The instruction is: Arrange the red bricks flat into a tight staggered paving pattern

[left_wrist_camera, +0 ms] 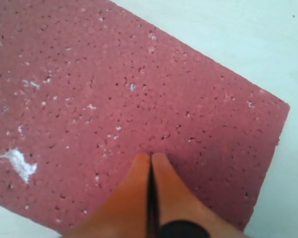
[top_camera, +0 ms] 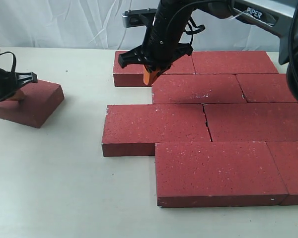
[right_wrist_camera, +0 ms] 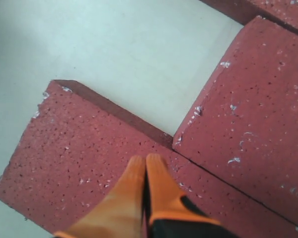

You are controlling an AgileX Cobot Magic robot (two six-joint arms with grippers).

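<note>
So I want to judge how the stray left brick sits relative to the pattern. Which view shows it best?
The exterior view: the stray brick lies apart from the paved bricks, angled, with the left hand over it. The left wrist view shows only part of its top face, under the shut hand. The right wrist view misses it.

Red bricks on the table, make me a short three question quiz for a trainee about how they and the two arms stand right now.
1. True or false: the loose brick under the left arm lies apart from the paved bricks.
2. The jaws of the right arm are: A, wide open; B, shut and empty; C, shut on a brick.
3. Fill in: the paved patch shows ___ staggered rows.
Key: 1 true; 2 B; 3 four.
</note>
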